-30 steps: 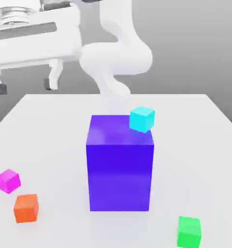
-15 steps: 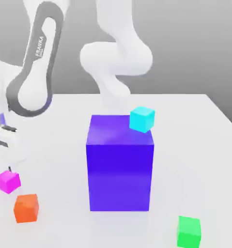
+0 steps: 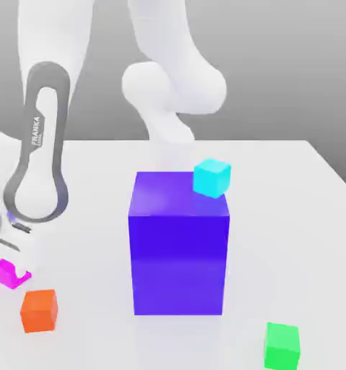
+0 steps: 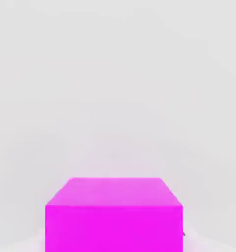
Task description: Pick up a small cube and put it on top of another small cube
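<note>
Cube [image 4: 114, 229]: bright magenta, one flat face and a paler, slanting one showing to me
My gripper [image 4: 114, 243]: closed on it, pale fingers [image 4: 204, 245] at its three and nine o'clock
Background: plain pale grey

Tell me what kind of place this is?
It looks like a pretend robot world inside a computer: a smooth robot arm, plain bright cubes like the green one, and a bare white table.

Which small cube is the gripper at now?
The magenta cube, at the exterior view's far left: the gripper is right at it, while the orange, green and cyan cubes stand clear of it.
</note>
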{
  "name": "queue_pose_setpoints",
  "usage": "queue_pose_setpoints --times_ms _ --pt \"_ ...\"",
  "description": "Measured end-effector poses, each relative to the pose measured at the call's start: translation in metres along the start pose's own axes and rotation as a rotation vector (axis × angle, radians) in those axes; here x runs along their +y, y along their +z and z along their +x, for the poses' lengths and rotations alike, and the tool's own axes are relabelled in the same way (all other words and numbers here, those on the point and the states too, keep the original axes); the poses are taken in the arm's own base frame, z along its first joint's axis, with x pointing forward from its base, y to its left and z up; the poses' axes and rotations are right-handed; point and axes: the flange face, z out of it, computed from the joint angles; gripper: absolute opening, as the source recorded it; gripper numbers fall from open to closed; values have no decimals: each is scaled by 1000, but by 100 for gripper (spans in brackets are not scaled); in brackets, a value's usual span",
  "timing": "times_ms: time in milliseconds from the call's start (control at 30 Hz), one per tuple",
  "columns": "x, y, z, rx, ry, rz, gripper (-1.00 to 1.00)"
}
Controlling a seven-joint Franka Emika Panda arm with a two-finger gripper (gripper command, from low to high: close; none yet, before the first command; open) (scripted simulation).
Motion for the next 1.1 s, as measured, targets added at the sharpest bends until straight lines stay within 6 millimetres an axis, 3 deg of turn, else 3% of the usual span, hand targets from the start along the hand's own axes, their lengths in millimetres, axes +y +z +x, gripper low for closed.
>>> queue_pose_setpoints --times_ms 233,333,500,633,733,867,933,967,1000,1100 --pt "-7 -53 -3 -3 -18 1 -100" --pt "-72 -60 -35 -17 -198 4 -100" --pt "-185 -70 -127 -32 -560 5 -100" --pt "-244 -80 -214 -34 -815 3 -100" --pt "-274 -88 -283 -29 -994 2 -100" --pt "-295 -98 -379 -17 -1226 2 -100" --pt "-304 -80 -427 -7 -1340 1 -100" --pt "-305 -67 -439 -4 -1368 1 -100" --pt "-305 -54 -445 -3 -1382 1 100" --pt "-305 -54 -445 -3 -1382 1 100"
